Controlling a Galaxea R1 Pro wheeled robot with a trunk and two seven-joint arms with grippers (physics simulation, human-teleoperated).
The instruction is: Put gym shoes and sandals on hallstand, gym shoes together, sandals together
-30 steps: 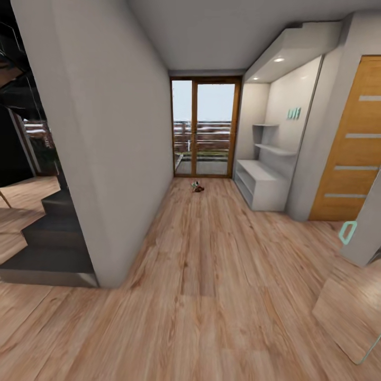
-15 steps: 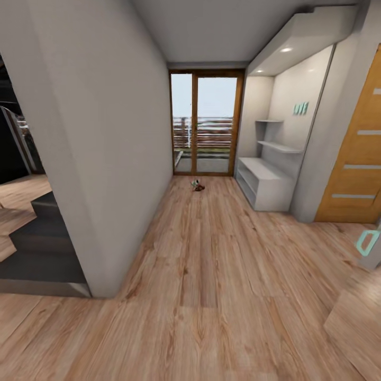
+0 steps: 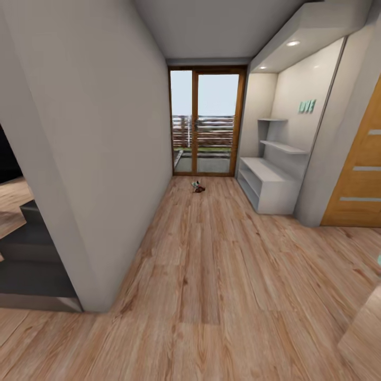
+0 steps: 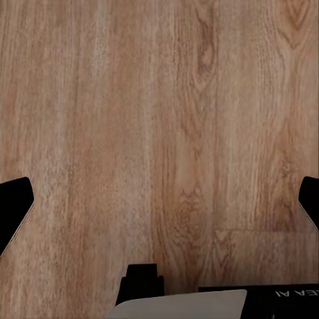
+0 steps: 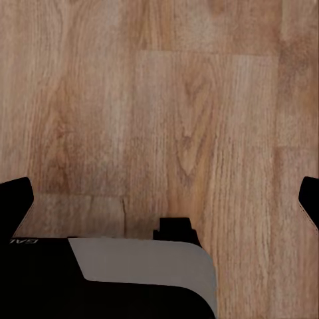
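The head view looks down the corridor floor [image 3: 211, 275] to glass doors [image 3: 206, 121]. A small heap of shoes [image 3: 197, 186] lies on the planks near those doors, too far off to tell sneakers from sandals. The pale grey hallstand [image 3: 264, 185] stands against the right-hand wall. The wrist views show bare planks beneath the left gripper [image 4: 159, 203] and right gripper [image 5: 159, 199], both jaws spread wide, holding nothing.

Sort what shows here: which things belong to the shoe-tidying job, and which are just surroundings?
Job:
- shoes, a small far-off cluster, pairs not tellable
- corridor floor
- hallstand, at the right wall

Surroundings:
- glass doors
- wooden door
- stairs
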